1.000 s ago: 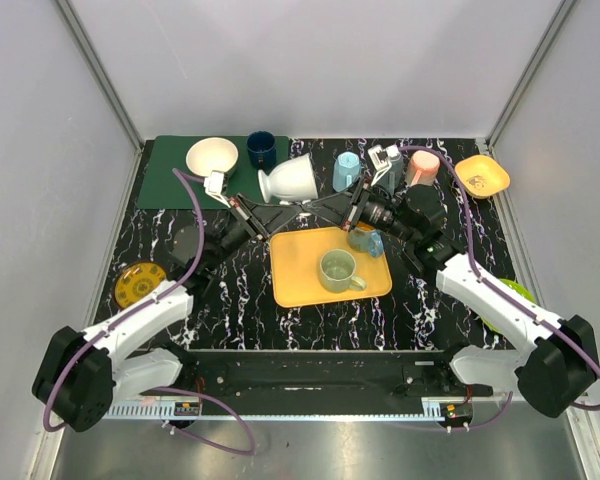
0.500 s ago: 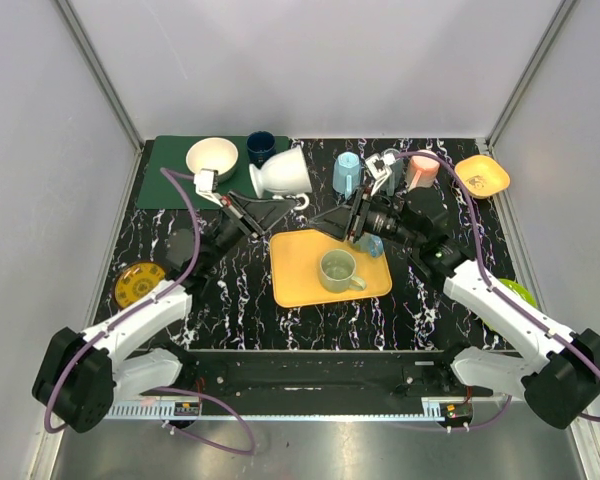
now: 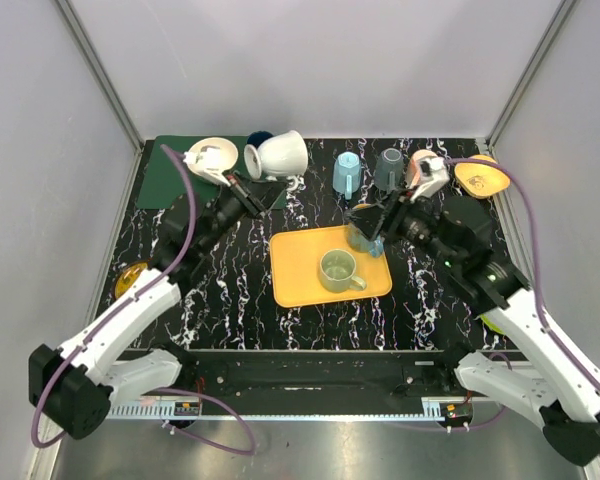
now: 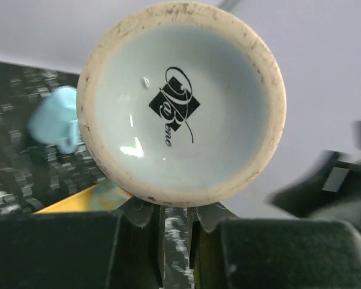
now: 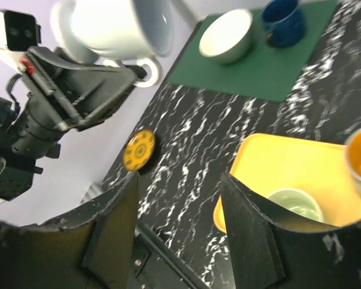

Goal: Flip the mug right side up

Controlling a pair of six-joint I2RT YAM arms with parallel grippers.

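Observation:
The white mug (image 3: 278, 155) hangs in the air over the back of the table, tipped on its side. Its base (image 4: 180, 102) faces the left wrist camera and its mouth (image 5: 162, 24) points away to the right. My left gripper (image 3: 273, 190) is shut on the mug's handle (image 5: 145, 69), with its fingers (image 4: 138, 241) just under the base. Apart from the mug, my right gripper (image 3: 365, 228) stands open and empty above the yellow tray (image 3: 300, 285); nothing lies between its fingers (image 5: 117, 217) in the right wrist view.
A green mug (image 3: 338, 270) and a bluish cup with an orange inside (image 3: 368, 240) sit on the tray. At the back are a green mat (image 3: 160, 180) with a cream bowl (image 3: 215, 150), a light blue cup (image 3: 347, 172), a grey cup (image 3: 388, 167) and an orange bowl (image 3: 483, 176). A yellow disc (image 3: 130, 277) lies left.
My left gripper has carried the mug toward the back left. The right gripper has opened, let go of the mug and drawn back to the right.

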